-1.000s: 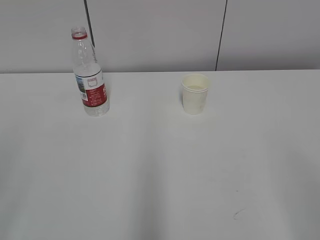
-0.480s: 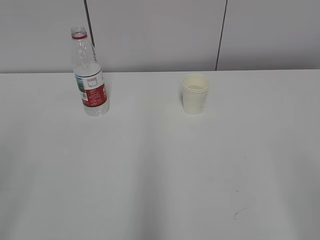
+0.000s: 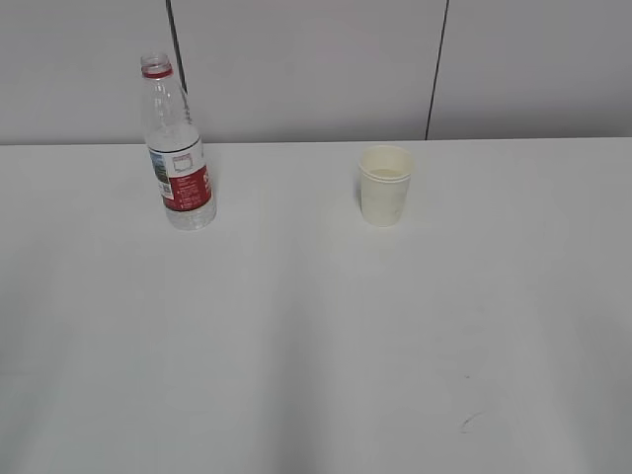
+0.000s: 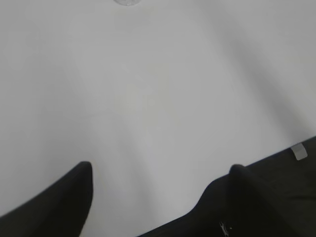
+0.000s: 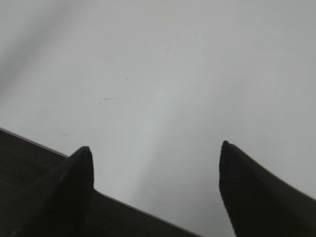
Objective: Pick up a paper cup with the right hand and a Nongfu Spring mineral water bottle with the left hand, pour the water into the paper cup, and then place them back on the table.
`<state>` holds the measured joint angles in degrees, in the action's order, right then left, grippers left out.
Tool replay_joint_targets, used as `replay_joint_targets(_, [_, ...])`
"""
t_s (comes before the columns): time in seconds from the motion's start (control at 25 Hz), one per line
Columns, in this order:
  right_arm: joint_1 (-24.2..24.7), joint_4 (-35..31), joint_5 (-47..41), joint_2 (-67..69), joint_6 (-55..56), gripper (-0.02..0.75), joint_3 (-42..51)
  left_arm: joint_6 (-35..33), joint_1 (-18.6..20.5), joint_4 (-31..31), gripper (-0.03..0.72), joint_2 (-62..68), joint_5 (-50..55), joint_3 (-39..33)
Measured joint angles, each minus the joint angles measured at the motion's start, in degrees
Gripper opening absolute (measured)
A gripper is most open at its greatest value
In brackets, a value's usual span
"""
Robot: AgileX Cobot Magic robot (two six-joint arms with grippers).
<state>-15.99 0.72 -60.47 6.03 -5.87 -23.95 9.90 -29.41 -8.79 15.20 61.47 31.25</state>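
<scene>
Bottle [image 3: 177, 148] wears a red-and-white label, unreadable; left pincer [image 4: 160, 170] and right pincer [image 5: 155, 150] released.

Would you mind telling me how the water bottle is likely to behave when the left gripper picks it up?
The Nongfu Spring mineral water bottle looks nearly empty, so it is probably light. It stands tall and narrow on the table, so a sideways nudge could tip it. Its thin clear plastic will likely dent under a firm squeeze, and with no cap it may spill if tilted.
</scene>
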Motion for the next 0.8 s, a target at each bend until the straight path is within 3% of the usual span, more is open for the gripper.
replay_joint_targets(0.16, [4.31, 0.0, 0.0, 0.0, 0.0, 0.583, 0.0, 0.0, 4.41, 0.0, 0.501, 0.0, 0.0, 0.0])
replay_joint_targets(0.4, [17.82, 0.0, 0.0, -2.41, 0.1, 0.583, 0.0, 0.0, 19.03, -0.02, 0.501, -3.57, 0.0, 0.0])
replay_joint_targets(0.52, [21.03, 0.0, 0.0, -5.48, 0.1, 0.583, 0.0, 0.0, 25.39, -0.02, 0.501, -7.25, 0.0, 0.0])
replay_joint_targets(0.64, [21.4, 0.0, 0.0, -6.76, 0.1, 0.583, 0.0, 0.0, 28.79, -0.07, 0.501, -11.26, 0.05, 0.0])
replay_joint_targets(0.8, [21.4, 0.14, 0.0, -7.01, 0.1, 0.583, 0.0, 0.0, 29.56, -0.2, 0.501, -15.56, 0.36, 0.0])
